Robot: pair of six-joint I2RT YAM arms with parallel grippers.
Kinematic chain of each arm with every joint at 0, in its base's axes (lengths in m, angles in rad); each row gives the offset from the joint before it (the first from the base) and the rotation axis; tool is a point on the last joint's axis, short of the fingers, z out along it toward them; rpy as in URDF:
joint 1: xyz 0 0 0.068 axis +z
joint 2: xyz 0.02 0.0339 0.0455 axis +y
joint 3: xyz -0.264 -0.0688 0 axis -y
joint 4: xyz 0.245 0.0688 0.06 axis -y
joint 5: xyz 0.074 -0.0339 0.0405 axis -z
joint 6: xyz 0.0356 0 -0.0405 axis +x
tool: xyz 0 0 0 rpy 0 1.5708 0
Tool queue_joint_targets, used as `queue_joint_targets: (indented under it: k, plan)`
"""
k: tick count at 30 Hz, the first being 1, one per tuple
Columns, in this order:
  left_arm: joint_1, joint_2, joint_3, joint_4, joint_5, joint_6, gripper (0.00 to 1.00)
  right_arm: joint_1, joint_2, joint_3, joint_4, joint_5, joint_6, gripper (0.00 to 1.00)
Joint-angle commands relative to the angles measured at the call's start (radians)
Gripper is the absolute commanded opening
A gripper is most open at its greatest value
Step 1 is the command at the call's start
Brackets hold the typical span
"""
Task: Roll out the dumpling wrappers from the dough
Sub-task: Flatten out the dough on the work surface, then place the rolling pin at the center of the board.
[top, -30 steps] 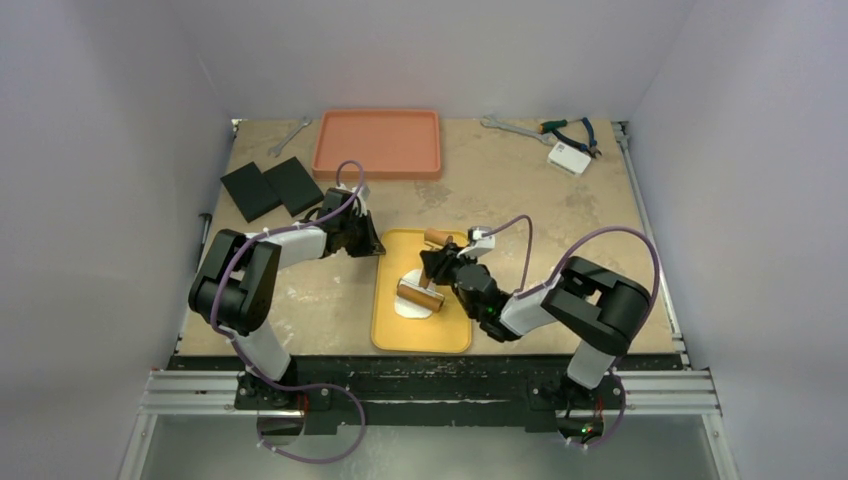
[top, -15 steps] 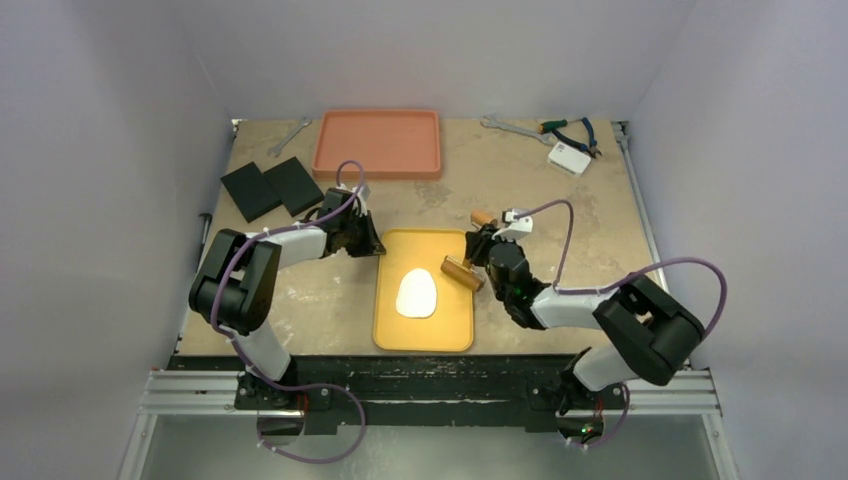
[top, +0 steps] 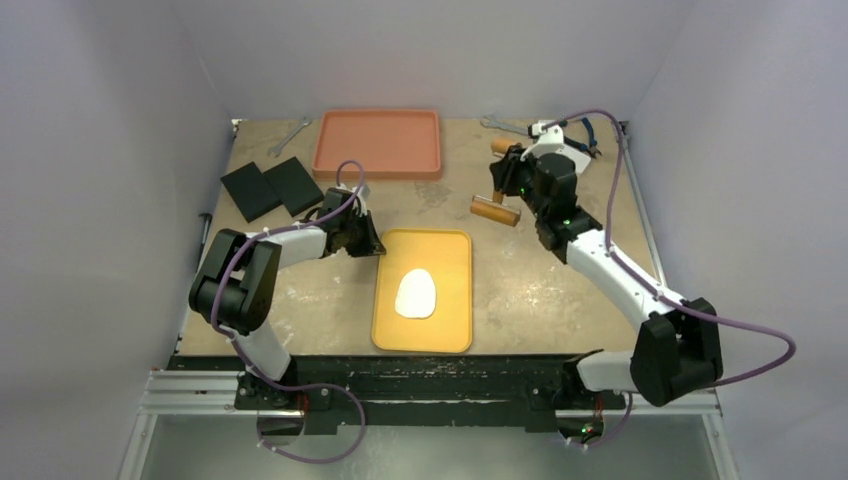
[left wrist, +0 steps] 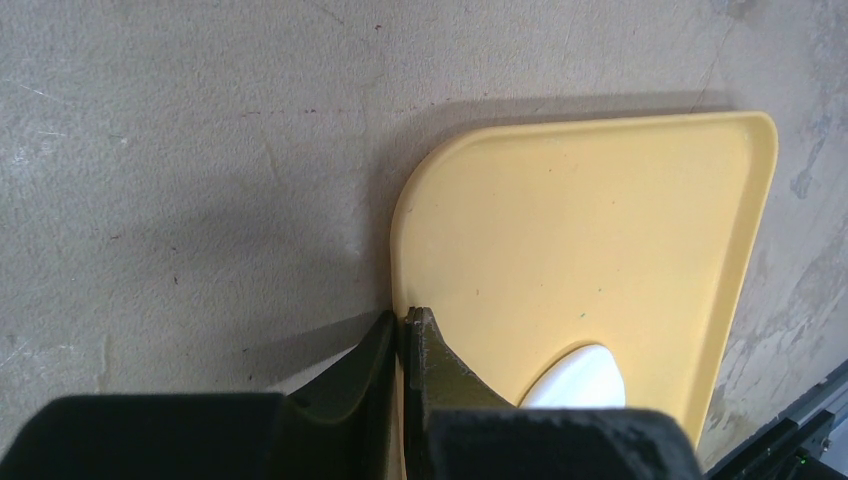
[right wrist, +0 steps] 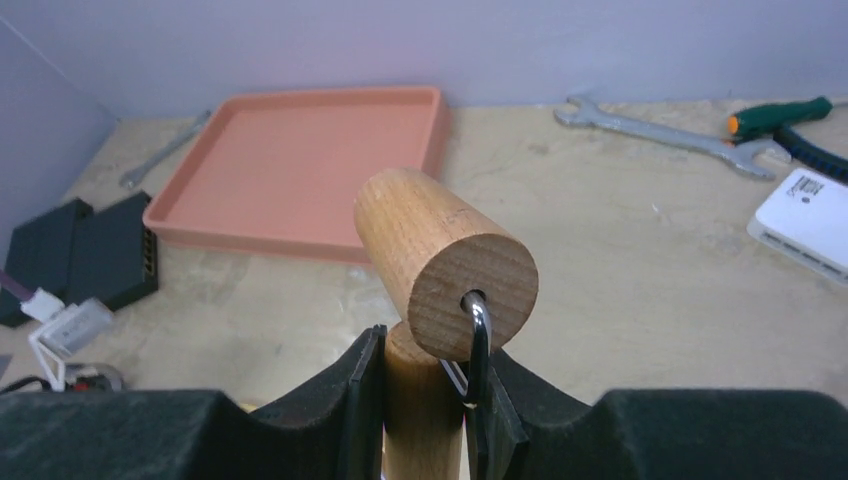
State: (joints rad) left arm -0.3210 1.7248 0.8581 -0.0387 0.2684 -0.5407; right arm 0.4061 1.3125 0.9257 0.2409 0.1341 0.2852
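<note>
The worn tan table (top: 560,290) sits inside pale walls, with an orange tray (top: 377,143) at its far edge. From the top camera I see the yellow tray (top: 450,260) near the middle, and the dough sheet (top: 416,294) lies on it as a flat white oval, nearer the tray's close end. The left gripper (top: 372,245) is at the tray's far left corner. The right gripper (top: 515,180) is out over the far right of the table, well apart from the dough, carrying the roller (top: 496,211). On the left wrist camera the left gripper (left wrist: 404,325) is pressed together, pinching the yellow tray (left wrist: 600,220) at its rim, one finger inside and one outside; a sliver of dough sheet (left wrist: 585,378) shows beyond. On the right wrist camera the right gripper (right wrist: 428,360) clamps the handle of the roller (right wrist: 440,255), drum up front. I judge the dough soft, light and tacky, easily stretched or torn; I can't tell from here whether it sticks to the tray. I'd peel it from a thin edge rather than pinch the middle.
</note>
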Motion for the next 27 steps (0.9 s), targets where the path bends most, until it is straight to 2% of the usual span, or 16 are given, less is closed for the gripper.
queue_joint_targets:
  k: [1,4,8,14,17,18,22,26,27]
  plan:
    - [0.023,0.056,-0.02,-0.081,-0.073,0.01,0.0,-0.11,0.075,0.125,-0.302,-0.255,-0.058,0.0]
    - [0.026,0.05,-0.021,-0.082,-0.069,0.006,0.0,-0.189,0.186,0.209,-0.418,-0.369,-0.085,0.0]
    - [0.047,0.042,-0.023,-0.08,-0.054,-0.009,0.0,-0.277,0.318,0.252,-0.492,-0.552,-0.137,0.0]
    - [0.095,0.043,-0.038,-0.068,-0.009,-0.043,0.0,-0.351,0.528,0.312,-0.569,-0.694,-0.197,0.0]
    - [0.096,0.04,-0.041,-0.06,0.008,-0.052,0.0,-0.353,0.608,0.342,-0.583,-0.666,-0.206,0.0]
    - [0.096,0.039,-0.041,-0.059,0.016,-0.051,0.0,-0.353,0.629,0.351,-0.586,-0.65,-0.209,0.03]
    - [0.096,0.028,-0.029,-0.059,0.032,-0.034,0.01,-0.358,0.671,0.368,-0.585,-0.503,-0.2,0.27]
    - [0.096,-0.014,0.003,-0.07,0.047,-0.01,0.32,-0.359,0.675,0.391,-0.595,-0.348,-0.198,0.45]
    - [0.096,-0.025,0.015,-0.074,0.051,-0.005,0.36,-0.359,0.67,0.396,-0.602,-0.31,-0.2,0.59]
